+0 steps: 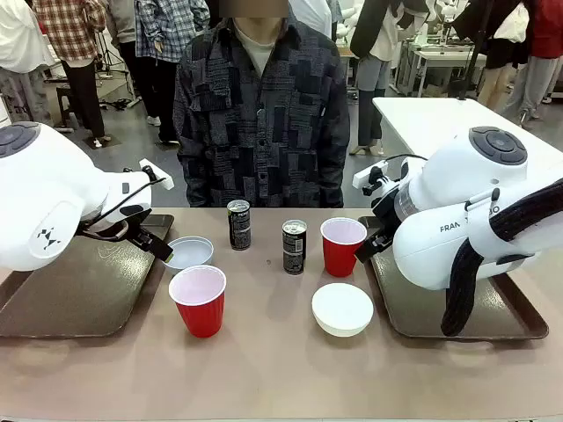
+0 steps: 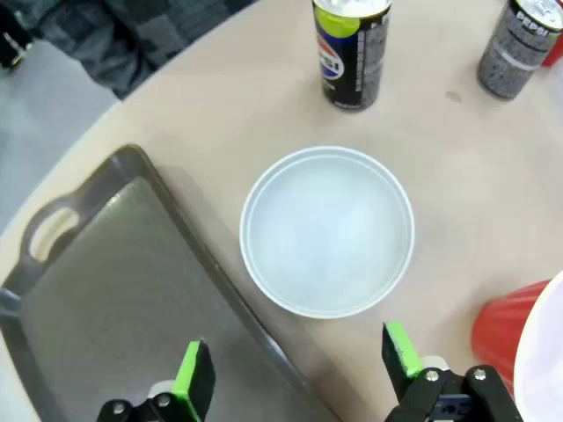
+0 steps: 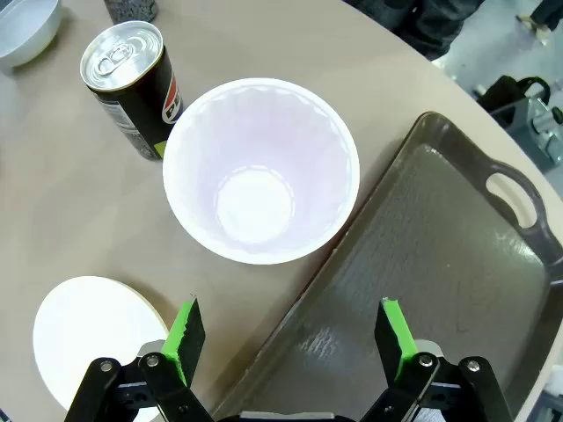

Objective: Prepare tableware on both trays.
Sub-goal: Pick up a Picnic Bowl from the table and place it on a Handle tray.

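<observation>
My left gripper (image 2: 299, 369) is open and hovers just beside a white bowl (image 2: 327, 230), which sits on the table beside the left tray (image 2: 97, 299). In the front view that bowl (image 1: 189, 252) lies behind a red cup (image 1: 199, 300). My right gripper (image 3: 286, 338) is open beside the other red cup (image 3: 260, 171), which stands next to the right tray (image 3: 440, 281). The second bowl (image 1: 342, 309) sits in front of that cup (image 1: 342, 246). Two dark cans (image 1: 238, 224) (image 1: 294, 247) stand upright mid-table. Both trays (image 1: 79, 290) (image 1: 475, 308) hold nothing.
A person in a dark patterned shirt (image 1: 259, 114) stands at the far edge, hands out of sight. The near half of the table (image 1: 281, 378) is bare. A white table (image 1: 440, 123) stands behind on the right.
</observation>
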Available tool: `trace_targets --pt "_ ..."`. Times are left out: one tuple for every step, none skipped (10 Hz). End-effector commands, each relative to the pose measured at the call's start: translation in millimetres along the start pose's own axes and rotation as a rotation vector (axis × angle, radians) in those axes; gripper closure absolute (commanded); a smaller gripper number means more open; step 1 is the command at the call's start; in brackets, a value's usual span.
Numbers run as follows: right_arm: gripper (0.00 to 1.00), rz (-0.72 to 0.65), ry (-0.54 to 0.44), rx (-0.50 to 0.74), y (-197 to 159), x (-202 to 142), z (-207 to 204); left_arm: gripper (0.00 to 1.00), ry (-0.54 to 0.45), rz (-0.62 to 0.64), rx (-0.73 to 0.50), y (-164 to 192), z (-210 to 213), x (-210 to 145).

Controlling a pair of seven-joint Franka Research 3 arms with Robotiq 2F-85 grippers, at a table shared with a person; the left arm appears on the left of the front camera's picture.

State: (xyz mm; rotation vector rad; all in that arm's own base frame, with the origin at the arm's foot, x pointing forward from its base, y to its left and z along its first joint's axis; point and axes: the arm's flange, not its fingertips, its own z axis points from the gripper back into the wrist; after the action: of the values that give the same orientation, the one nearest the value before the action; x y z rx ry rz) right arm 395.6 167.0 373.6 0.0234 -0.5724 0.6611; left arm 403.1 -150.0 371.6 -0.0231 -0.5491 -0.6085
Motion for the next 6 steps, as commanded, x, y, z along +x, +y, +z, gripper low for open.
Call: trace_targets --pt "0.0 0.0 0.0 0.0 0.0 0.0 0.0 0.0 0.0 0.0 0.0 -0.1 0.0 0.0" --pt "0.0 0.0 0.0 0.0 0.0 0.0 0.0 0.0 0.0 0.0 0.0 -0.1 0.0 0.0" --pt "0.0 0.0 0.0 0.0 0.0 0.0 0.0 0.0 0.0 0.0 0.0 -0.1 0.0 0.0" --pt "0.0 0.0 0.0 0.0 0.0 0.0 0.0 0.0 0.0 0.0 0.0 -0.1 0.0 0.0" --pt "0.0 0.0 0.0 0.0 0.0 0.0 0.0 0.0 0.0 0.0 0.0 -0.1 0.0 0.0" --pt "0.0 0.0 0.0 0.0 0.0 0.0 0.0 0.0 0.0 0.0 0.0 -0.1 0.0 0.0"
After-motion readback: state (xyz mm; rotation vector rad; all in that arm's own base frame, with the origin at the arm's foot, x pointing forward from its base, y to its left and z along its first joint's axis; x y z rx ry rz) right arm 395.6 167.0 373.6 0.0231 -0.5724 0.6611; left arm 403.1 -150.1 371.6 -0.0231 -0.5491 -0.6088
